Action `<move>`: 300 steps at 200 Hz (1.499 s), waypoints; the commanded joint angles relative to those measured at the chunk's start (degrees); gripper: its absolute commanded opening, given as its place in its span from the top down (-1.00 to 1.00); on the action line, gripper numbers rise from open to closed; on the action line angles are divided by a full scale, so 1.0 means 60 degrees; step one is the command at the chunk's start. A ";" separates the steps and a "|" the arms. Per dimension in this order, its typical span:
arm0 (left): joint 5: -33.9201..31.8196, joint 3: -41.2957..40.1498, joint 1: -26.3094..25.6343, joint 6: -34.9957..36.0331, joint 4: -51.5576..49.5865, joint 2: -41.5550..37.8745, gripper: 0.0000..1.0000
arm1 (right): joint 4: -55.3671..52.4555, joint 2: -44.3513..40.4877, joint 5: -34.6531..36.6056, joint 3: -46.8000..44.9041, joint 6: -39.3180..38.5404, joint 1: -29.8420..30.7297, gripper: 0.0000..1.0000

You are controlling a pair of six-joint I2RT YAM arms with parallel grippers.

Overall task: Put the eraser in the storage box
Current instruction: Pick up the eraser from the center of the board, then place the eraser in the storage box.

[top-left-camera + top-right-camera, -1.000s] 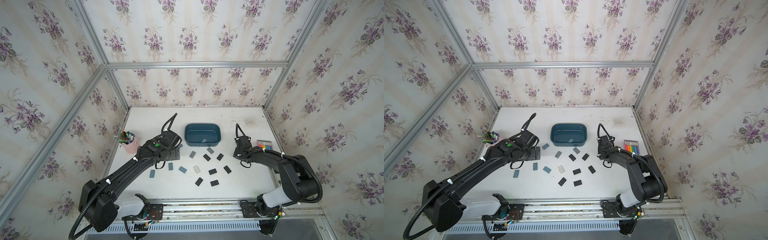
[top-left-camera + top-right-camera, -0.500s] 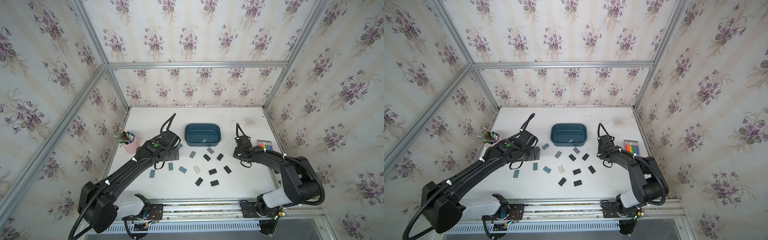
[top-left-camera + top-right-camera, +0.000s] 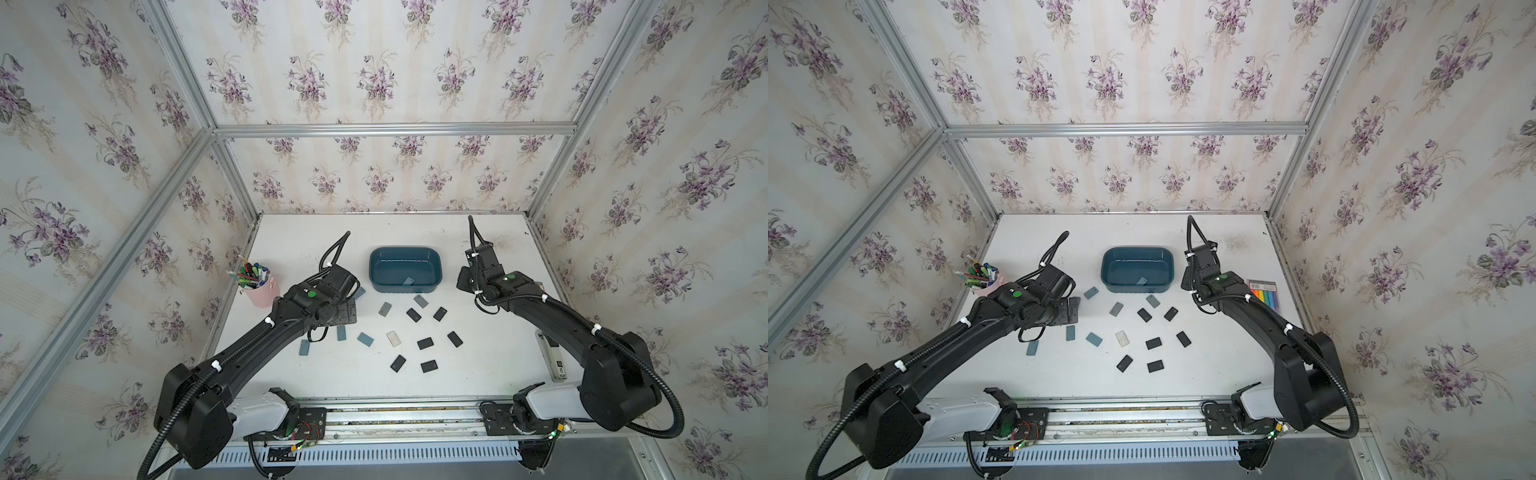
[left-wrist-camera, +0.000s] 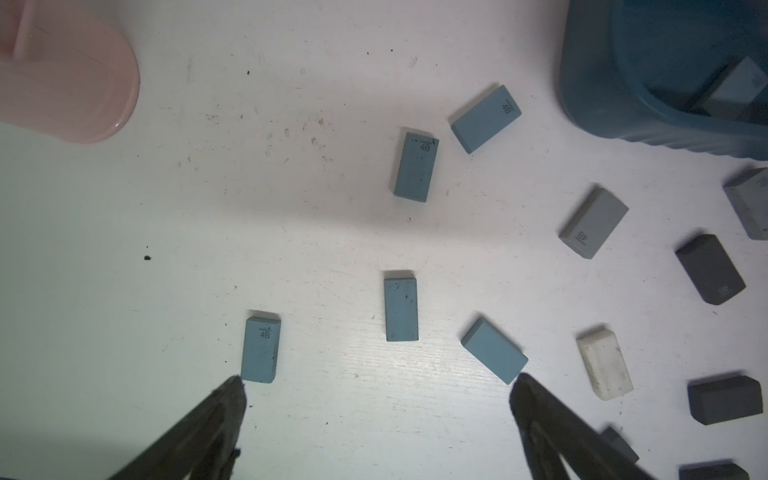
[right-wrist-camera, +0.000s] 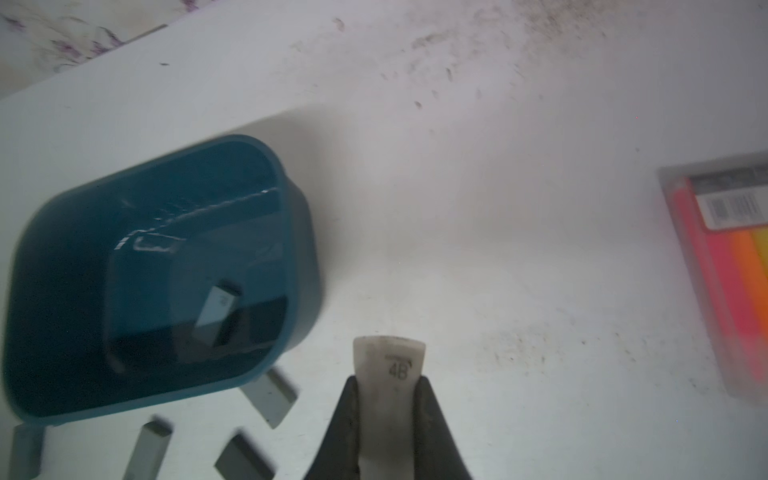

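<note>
Beside the storage box (image 5: 297, 232), the right gripper (image 5: 388, 380) has just clenched a pale eraser (image 5: 388, 357), ready for dropping in; the left gripper (image 4: 379, 384) gapes.

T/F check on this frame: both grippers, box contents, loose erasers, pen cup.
1. The right gripper is shut on a white eraser. True.
2. The left gripper holds a blue eraser. False: it is open and empty, above the blue erasers lying on the table.
3. The storage box is empty. False: one grey eraser lies inside.
4. A second white eraser lies on the table among the black erasers. True.
5. The pen cup is tipped over. False: it stands upright with pens in it.
</note>
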 commanded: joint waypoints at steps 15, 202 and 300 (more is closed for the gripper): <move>0.0156 -0.0235 0.0027 -0.0316 0.0344 0.0017 -0.99 | -0.0250 0.0941 -0.0555 0.1593 -0.0537 0.0499 0.72; 0.0435 -0.1204 0.0033 -0.0567 0.0858 0.0141 -0.99 | -0.0576 0.6165 -0.1308 0.4964 -0.1461 0.1828 0.07; 0.0493 -0.1183 0.0041 -0.0482 0.0982 0.0316 -0.99 | -0.0443 0.5097 -0.0752 0.4828 -0.1655 0.1906 -0.60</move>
